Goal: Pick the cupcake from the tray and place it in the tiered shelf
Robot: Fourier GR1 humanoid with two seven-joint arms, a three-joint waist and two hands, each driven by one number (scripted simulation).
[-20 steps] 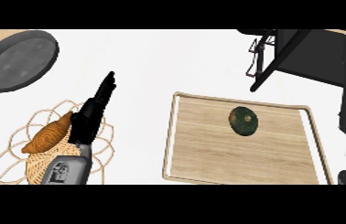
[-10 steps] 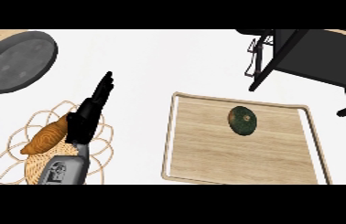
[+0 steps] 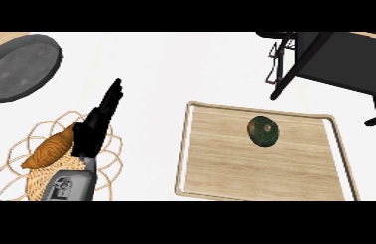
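One cupcake (image 3: 262, 131) sat untouched on the tray (image 3: 220, 163). Left hand (image 3: 95, 123), fingers released, stayed left of the tray; nothing changed, grasp not begun.

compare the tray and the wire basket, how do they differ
The tray is a solid rectangle of pale wood with a raised rim; the basket is round, made of open looping wire.
The tray lies to the right and holds a dark green cupcake; the basket sits at the lower left and holds an orange-brown pastry.
The left hand overlaps the basket's edge; nothing covers the tray.
Both rest on the white counter and each holds one item.
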